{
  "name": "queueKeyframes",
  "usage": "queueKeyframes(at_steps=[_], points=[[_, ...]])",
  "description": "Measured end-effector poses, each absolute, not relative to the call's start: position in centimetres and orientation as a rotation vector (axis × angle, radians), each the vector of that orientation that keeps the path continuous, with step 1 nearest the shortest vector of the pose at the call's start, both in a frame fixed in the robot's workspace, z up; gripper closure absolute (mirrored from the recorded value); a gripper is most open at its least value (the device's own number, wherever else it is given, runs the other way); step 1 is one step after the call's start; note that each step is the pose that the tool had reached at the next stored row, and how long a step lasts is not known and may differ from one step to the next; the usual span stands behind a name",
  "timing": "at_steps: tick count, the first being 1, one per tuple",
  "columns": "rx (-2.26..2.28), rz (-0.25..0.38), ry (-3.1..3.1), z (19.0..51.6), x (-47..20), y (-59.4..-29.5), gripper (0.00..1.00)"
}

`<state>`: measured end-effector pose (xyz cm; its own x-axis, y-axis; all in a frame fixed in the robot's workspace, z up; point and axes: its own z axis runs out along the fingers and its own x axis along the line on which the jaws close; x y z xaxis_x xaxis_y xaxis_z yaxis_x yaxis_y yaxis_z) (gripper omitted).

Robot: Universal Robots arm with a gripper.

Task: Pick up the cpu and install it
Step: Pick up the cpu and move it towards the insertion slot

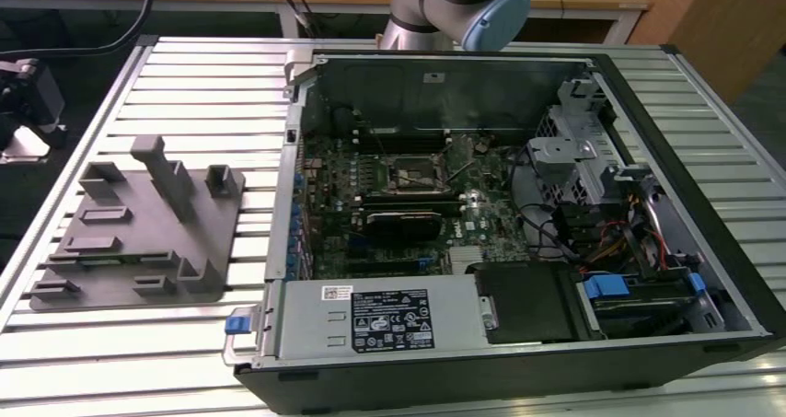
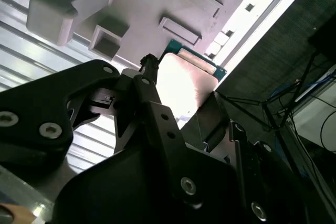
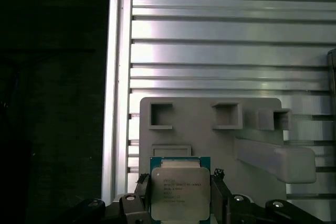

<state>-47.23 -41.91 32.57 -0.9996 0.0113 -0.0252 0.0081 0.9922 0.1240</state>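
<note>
The gripper (image 3: 180, 180) is clamped on the cpu (image 3: 180, 196). In the first wrist view a dark finger (image 3: 140, 188) bears on each of two opposite edges of the chip, so the jaws stand apart by no more than the chip's own width, with nothing else between them. The chip is carried flat, with its silvery lid toward the camera and a thin green edge showing around it. Gripping by the edges probably spares the underside and lets the chip go down level into a seat. It looks larger than the shallow empty recess (image 3: 170, 150) of the grey fixture (image 3: 210, 137) just behind it, so it seems to hang clear of the fixture rather than lie in it. The fixture rests on the slotted aluminium table (image 3: 210, 35). In the second wrist view the chip shows as a bright, glare-washed plate between the fingers. In the exterior view the open computer case (image 1: 467, 90) stands beside the fixture. Its motherboard (image 1: 491, 219) faces up, with the square metal-framed socket (image 1: 410, 170) near the middle, well apart from the fixture. With the chip in the fingers, installation is judged not yet done.
</note>
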Motion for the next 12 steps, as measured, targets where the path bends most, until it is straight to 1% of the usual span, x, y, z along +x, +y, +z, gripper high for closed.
queueKeyframes(at_steps=[12], points=[[0.015,0.204,3.109,33.9,-47.2,-41.9,0.46]])
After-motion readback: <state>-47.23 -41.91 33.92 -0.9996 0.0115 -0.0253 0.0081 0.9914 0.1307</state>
